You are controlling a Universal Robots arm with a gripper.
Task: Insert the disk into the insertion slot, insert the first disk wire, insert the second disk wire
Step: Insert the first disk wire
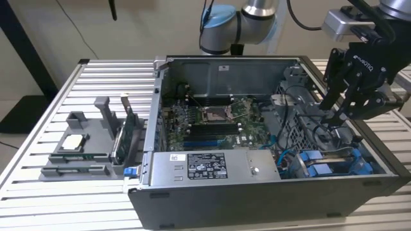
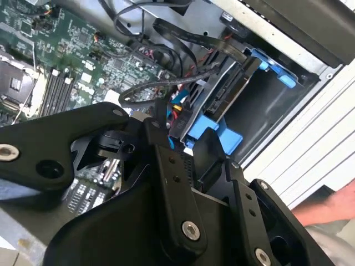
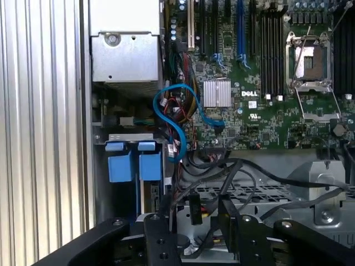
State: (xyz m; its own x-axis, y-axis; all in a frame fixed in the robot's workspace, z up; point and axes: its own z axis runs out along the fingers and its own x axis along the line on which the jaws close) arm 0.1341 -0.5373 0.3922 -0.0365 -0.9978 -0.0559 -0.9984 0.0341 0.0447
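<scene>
The disk [image 2: 230, 91], silver-grey in its blue carrier [image 1: 327, 163], sits inside the insertion slot [image 2: 277, 108], the grey metal bay at the case's front corner on the exterior view's right. The carrier's two blue tabs [image 3: 135, 166] show in the first wrist view. My gripper [image 1: 337, 115] hangs inside the case just above and behind the bay. Its black fingers [image 3: 158, 224] stand apart, open. A black wire connector [image 3: 194, 209] on a dark cable lies in the gap between them, touching neither finger. In the second wrist view my gripper [image 2: 183, 138] is close to the disk's rear end, among black cables [image 2: 166, 83].
The open computer case [image 1: 257, 197] lies on a slatted metal table [image 1: 38, 202]. Inside are the green motherboard [image 1: 218, 120], the grey power-supply box [image 1: 205, 166] and a looped blue cable [image 3: 177, 119]. A grey parts holder [image 1: 83, 154] stands at the exterior view's left. A hand [image 2: 327, 210] is beside the case.
</scene>
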